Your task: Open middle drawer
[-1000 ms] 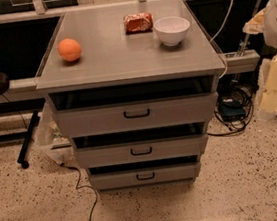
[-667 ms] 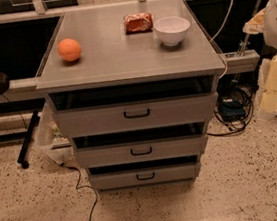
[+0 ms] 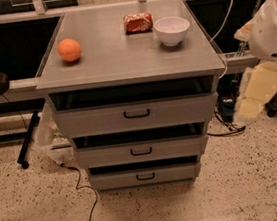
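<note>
**Beside the drawers, only the gripper has stirred**

At the right edge of the camera view, the gripper (image 3: 254, 99) hangs off to the side of the table (image 3: 123, 64), well apart from all three drawer fronts. It is spread open. It has shifted slightly left since the pictures from a second ago, but everything else matches them, so no other change shows.

The middle drawer (image 3: 109, 155) sits between the taller top drawer (image 3: 94, 120) and the narrower bottom drawer (image 3: 117, 179). Only a thin dark gap shows above its front, and nothing touches its black handle (image 3: 141, 151). An orange (image 3: 69, 49), a red packet (image 3: 138, 23) and a white bowl (image 3: 172, 30) rest on the table.

By my judgement the pull has not begun. The gripper has yet to travel left and down to the handle, so the task stands at its start.
</note>
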You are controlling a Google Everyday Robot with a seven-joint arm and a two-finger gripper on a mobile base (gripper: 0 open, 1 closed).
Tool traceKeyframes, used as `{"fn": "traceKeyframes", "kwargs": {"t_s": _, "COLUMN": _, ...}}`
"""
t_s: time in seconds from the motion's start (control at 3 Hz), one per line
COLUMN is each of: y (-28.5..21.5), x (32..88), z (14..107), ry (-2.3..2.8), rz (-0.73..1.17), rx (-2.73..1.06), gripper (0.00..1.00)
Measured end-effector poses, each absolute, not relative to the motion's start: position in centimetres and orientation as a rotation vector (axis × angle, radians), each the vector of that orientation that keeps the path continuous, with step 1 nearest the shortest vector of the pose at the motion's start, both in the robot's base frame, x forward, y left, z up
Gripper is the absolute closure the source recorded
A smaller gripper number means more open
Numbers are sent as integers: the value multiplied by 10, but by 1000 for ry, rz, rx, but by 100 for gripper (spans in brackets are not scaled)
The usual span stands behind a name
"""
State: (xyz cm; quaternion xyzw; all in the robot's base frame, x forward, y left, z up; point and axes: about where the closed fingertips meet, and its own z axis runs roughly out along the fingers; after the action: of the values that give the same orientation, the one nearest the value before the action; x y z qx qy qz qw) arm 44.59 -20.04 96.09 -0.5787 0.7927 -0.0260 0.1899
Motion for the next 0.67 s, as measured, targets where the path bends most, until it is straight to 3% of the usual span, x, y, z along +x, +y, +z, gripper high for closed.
{"fn": "traceKeyframes", "kwargs": {"t_s": 0.67, "y": -157, "x": 462, "z": 874, "ry": 2217, "rz": 174, "rx": -1372, "gripper": 0}}
